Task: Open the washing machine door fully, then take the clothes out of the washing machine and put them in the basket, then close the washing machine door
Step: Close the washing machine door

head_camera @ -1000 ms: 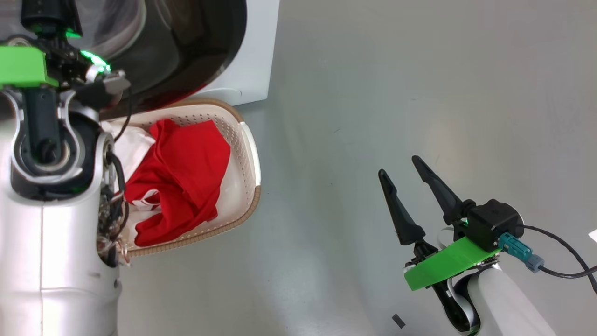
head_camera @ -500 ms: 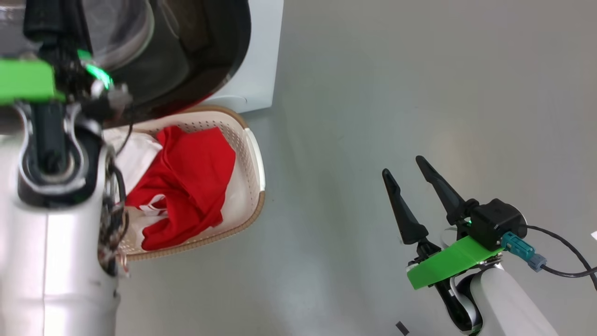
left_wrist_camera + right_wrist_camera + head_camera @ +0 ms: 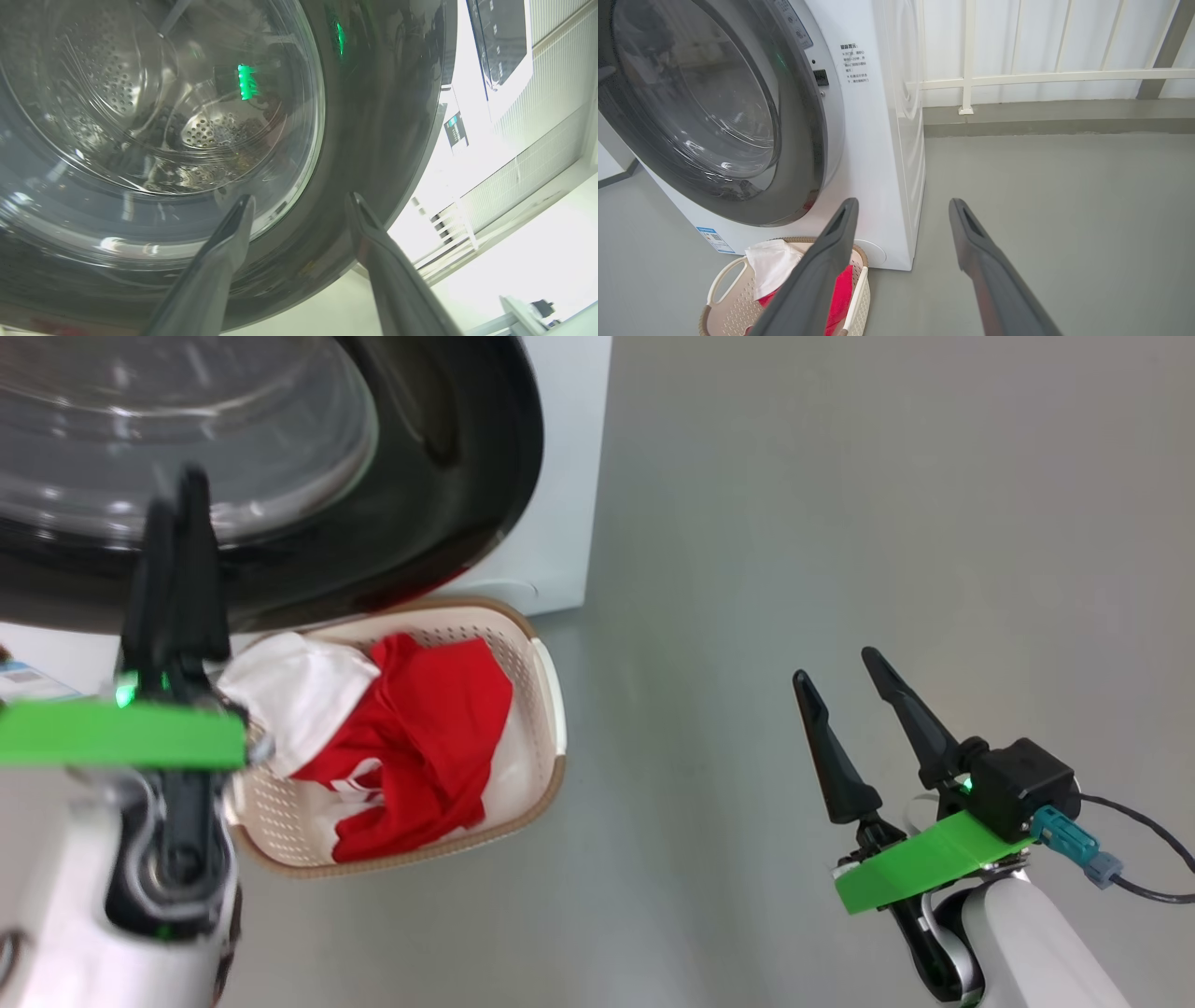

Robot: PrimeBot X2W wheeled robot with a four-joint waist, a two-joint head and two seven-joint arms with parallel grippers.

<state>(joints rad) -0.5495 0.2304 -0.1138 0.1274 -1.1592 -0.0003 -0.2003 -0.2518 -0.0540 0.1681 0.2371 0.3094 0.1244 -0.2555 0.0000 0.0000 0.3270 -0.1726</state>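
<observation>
Left gripper [image 3: 301, 198] — fingers spread, nothing between them, just before the washing machine door [image 3: 467, 476], which lies flat against the washing machine [image 3: 565, 476]. Right gripper [image 3: 836, 665] spread and empty, over the floor [image 3: 747, 523] at right. Clothes [image 3: 420, 728] — red and white — lie in the basket [image 3: 551, 709], near the machine's front.

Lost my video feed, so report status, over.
Left gripper open at glossy black-rimmed glass door, which looks shut. Right gripper open, empty. Red-and-white clothes in cream perforated basket, just below door.

Glossy door [image 3: 467, 476]; perforated plastic basket [image 3: 525, 747]
</observation>
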